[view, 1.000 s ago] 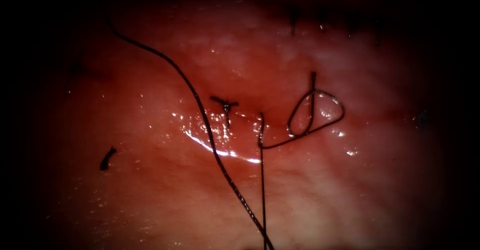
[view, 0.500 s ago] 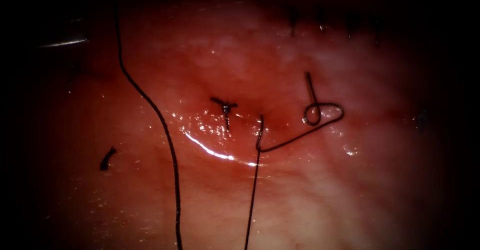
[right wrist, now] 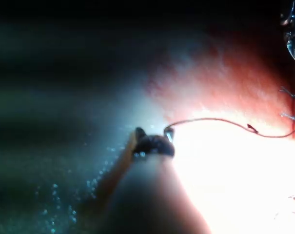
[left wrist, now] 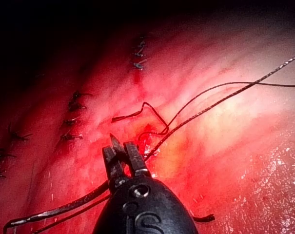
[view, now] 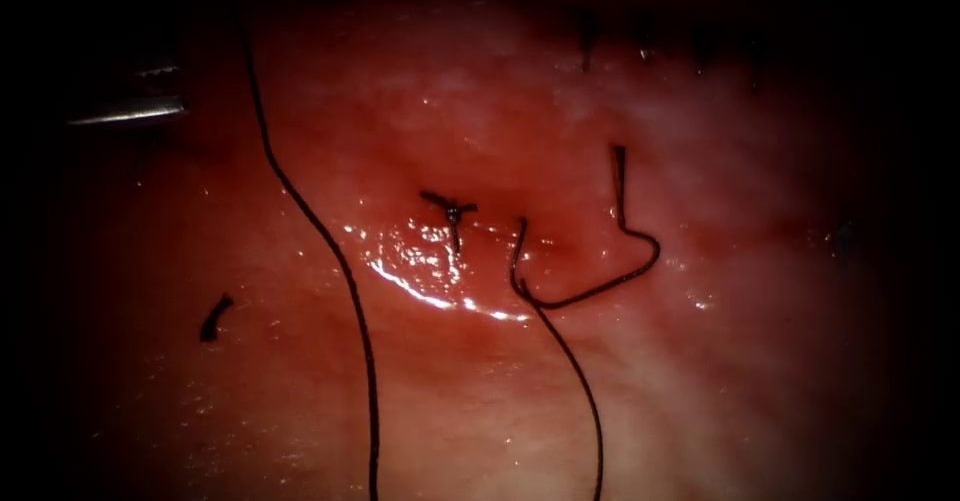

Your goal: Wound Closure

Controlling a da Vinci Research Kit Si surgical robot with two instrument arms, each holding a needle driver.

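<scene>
Red tissue (view: 700, 381), kinked thread (view: 590, 296), right end effector (right wrist: 154, 131) open, left end effector (left wrist: 121, 145) hold unclear

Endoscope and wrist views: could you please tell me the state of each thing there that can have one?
thread: slack, through the tissue at the cut, tail kinked to the cut's right
tied stitch: knotted, ends short
cut end of thread: loose on the tissue, left of the cut
right tool: jaws open at the thread
left tool: over the tissue; what it holds cannot be told
tissue: wet, glistening
</scene>
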